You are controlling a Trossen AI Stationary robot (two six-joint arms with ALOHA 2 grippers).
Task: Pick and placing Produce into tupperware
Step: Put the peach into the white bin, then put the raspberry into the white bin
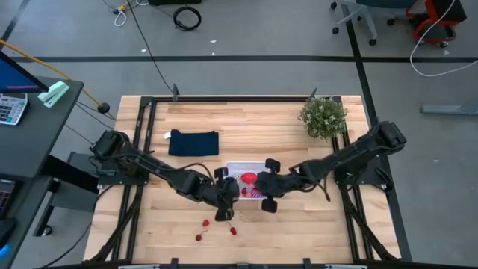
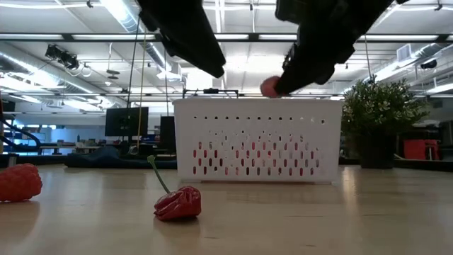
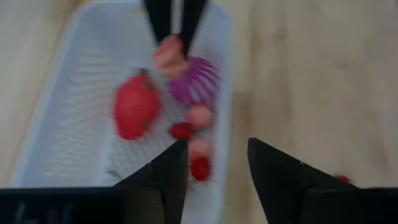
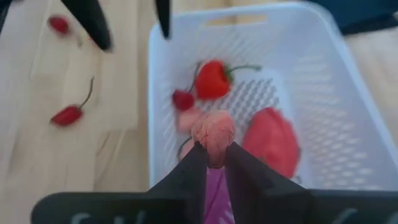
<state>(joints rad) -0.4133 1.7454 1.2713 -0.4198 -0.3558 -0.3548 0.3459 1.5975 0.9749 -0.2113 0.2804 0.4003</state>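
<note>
Produce pieces lie partly inside a white shallow perforated plastic tupperware (image 1: 233, 169) near the middle of the wooden desk (image 1: 246, 123): a large red strawberry-shaped piece (image 4: 271, 142), a purple ribbed ball (image 3: 195, 81), a small red stemmed pepper (image 4: 213, 79) and several small red and pinkish bits. Right end effector (image 4: 214, 152), directly above the tupperware, pinches a pale pink rounded piece (image 4: 213, 130) between its pressed-together fingers. Left end effector (image 3: 216, 163), over the tupperware's near edge, has its fingers spread with nothing between them. Outside the tupperware, on the desk's near side, rest a red chili pepper with a green stem (image 2: 178, 202), a red raspberry-like piece (image 2: 19, 182) and other small red bits (image 1: 200, 229). Beyond the tupperware lie a dark navy folded cloth (image 1: 193, 143) and a green leafy potted plant (image 1: 323, 116).
</note>
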